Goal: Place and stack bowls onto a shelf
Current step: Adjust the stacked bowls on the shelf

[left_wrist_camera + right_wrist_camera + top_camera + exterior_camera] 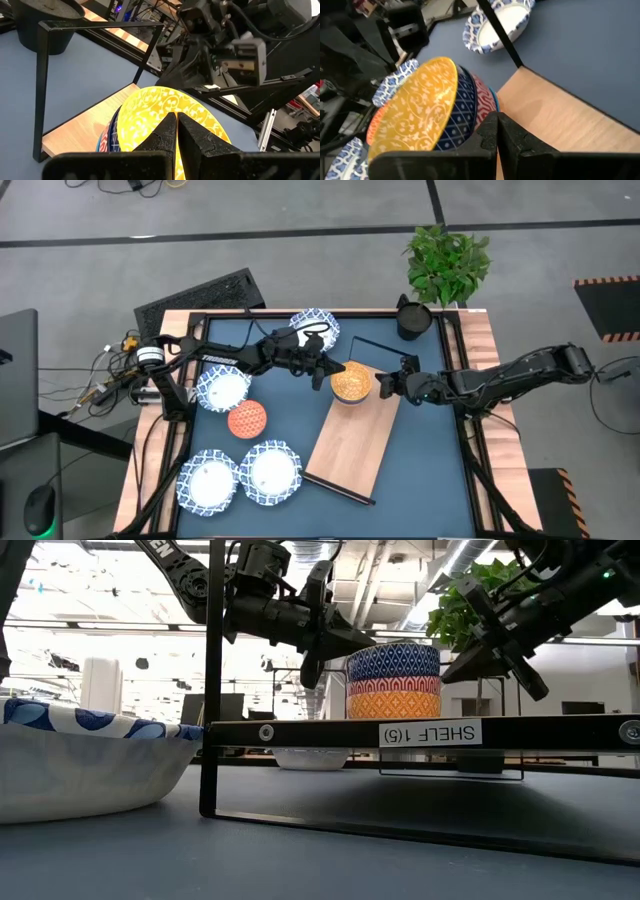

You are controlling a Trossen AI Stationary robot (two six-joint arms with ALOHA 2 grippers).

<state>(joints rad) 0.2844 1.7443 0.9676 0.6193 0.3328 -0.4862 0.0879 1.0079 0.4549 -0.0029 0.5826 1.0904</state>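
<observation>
Fingers on both grippers look pressed together, clamped on nothing; we see no bowl held. Our left gripper [322, 370] and right gripper [385, 387] flank the stacked pair, a blue bowl with yellow inside [351, 383] nested in an orange-red bowl [393, 703], on the shelf [350, 445] end. Stack sits straight ahead of both fingertip pairs, just beside each; left arm seems marginally nearer. Shelf's long axis runs away from the fingers. Remaining bowls, four white blue-rimmed bowls [222, 388] and small orange bowl [246, 420], lie behind our left gripper.

Shelf [350, 442] – pale matt wood; bowls [351, 383] – glossy glaze.
</observation>
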